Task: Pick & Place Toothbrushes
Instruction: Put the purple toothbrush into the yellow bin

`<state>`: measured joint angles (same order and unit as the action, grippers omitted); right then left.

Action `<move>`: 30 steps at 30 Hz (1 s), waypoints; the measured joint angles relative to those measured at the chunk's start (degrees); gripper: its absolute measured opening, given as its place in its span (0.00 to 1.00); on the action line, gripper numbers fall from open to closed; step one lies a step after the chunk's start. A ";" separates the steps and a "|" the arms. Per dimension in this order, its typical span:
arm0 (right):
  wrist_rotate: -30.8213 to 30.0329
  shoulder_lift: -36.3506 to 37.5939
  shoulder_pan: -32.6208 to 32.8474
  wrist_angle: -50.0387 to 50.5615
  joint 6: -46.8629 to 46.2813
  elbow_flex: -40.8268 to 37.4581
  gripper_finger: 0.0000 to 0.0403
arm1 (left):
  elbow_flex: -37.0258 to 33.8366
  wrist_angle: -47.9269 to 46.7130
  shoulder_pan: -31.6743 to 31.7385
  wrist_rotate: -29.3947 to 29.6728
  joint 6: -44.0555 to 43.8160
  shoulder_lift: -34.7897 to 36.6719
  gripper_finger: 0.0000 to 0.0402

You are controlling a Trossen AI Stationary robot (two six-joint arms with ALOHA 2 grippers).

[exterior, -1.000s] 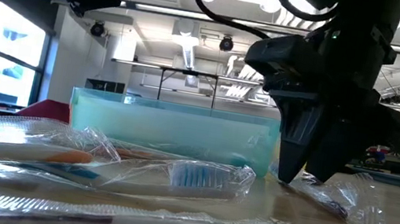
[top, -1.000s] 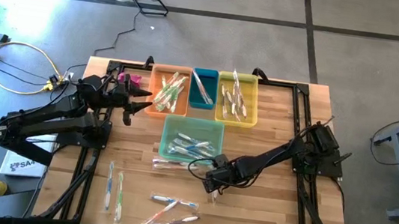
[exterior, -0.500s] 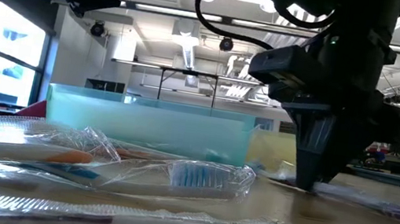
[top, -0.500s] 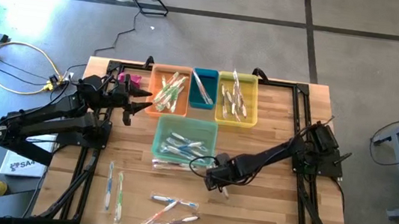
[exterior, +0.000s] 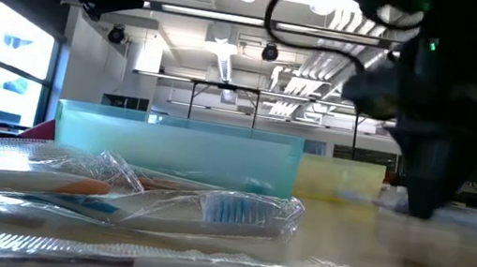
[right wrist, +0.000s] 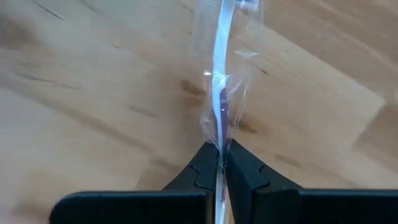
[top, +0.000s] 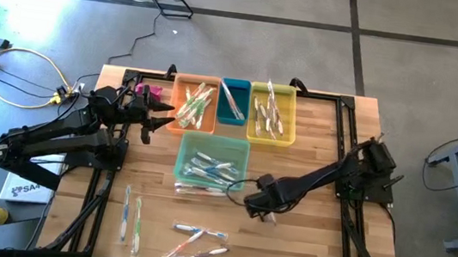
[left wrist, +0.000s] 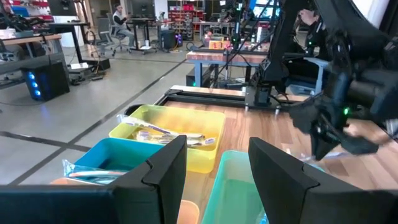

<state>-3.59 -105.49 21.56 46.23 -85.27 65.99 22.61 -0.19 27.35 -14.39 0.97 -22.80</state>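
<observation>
Four bins stand on the bench point(top: 303, 241): an orange bin point(top: 177, 105), a small blue bin point(top: 232, 118), a yellow bin point(top: 292, 123) and a teal bin point(top: 180, 159), the blue one holding one or two wrapped toothbrushes, the others several too jumbled to count. Loose toothbrushes lie on the wood: two side by side point(top: 130, 219), about three crossed point(top: 195, 241), one or two beside the teal bin point(top: 196, 190). Two arms work here.

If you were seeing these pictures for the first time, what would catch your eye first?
The right end effector, low over the table's middle, is pinched shut on a wrapped toothbrush. Behind it, three bins stand in a row holding toothbrushes, with a teal bin in front.
</observation>
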 joint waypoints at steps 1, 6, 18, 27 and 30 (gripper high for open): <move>-0.27 1.10 0.09 1.57 -0.64 0.19 0.02 | 0.00 0.00 0.00 0.00 0.00 -0.01 0.42; -3.30 4.57 0.68 9.53 -2.70 0.10 0.01 | 0.00 -0.01 0.00 0.00 -0.02 0.01 0.42; -17.19 15.57 -1.99 11.49 2.31 0.38 0.01 | 0.00 0.00 0.00 0.03 -0.07 0.01 0.42; -22.23 20.02 -11.33 9.96 17.93 0.40 0.01 | 0.00 0.00 0.02 0.02 -0.04 0.02 0.42; -21.74 20.02 -15.50 6.81 25.22 0.40 0.01 | 0.00 0.00 0.00 0.02 -0.04 0.01 0.42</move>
<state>-25.33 -85.47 6.07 53.04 -60.05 66.39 22.61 -0.19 27.35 -14.37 0.93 -22.79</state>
